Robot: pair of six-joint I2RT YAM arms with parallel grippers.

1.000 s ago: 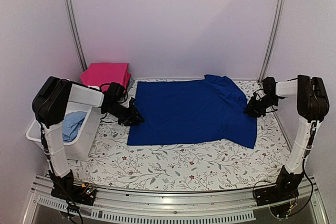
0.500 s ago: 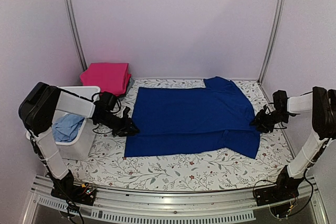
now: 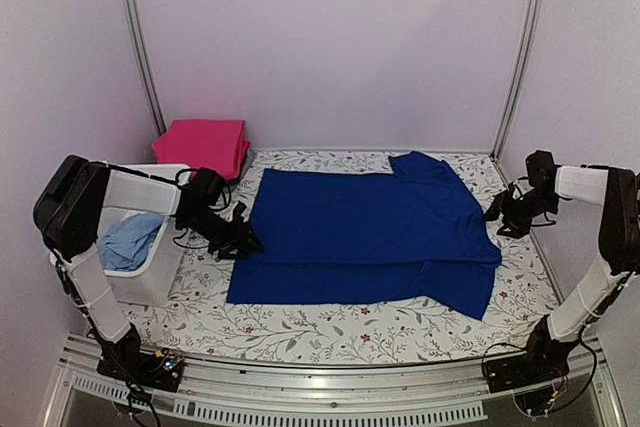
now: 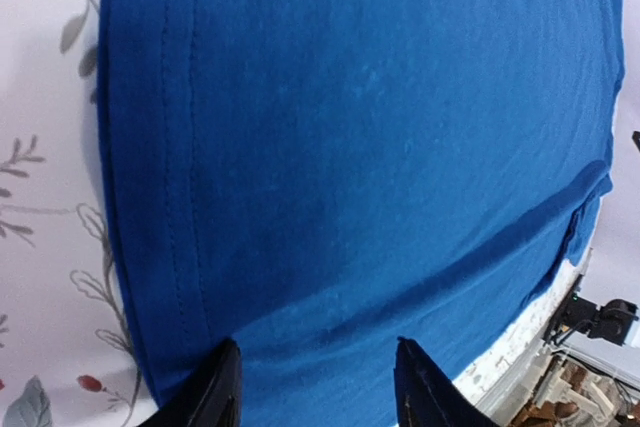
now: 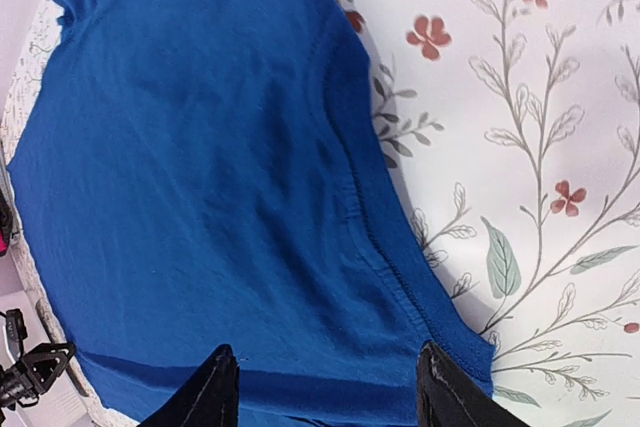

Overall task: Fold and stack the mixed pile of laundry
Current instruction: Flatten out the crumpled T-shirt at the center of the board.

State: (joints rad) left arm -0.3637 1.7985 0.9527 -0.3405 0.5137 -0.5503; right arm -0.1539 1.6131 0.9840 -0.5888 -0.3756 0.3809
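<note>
Floral tablecloth (image 3: pixel 330 327) beneath flat, smooth royal-blue garment (image 3: pixel 370 232)

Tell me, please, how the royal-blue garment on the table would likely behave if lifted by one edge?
The royal-blue garment lies flat and thin with soft creases, so it would probably drape limply. It looks light for its spread. Pushed across the floral table cover, it would likely bunch rather than slide whole.

Shirt (image 3: pixel 365 237) flat on the worktop (image 3: pixel 330 322)
Folded garment (image 3: pixel 203 143) behind it at left; basket (image 3: pixel 150 282) left, cloth (image 3: pixel 127 240) inside; left tool (image 3: pixel 243 239) and right tool (image 3: pixel 497 221) flank the shirt.
</note>
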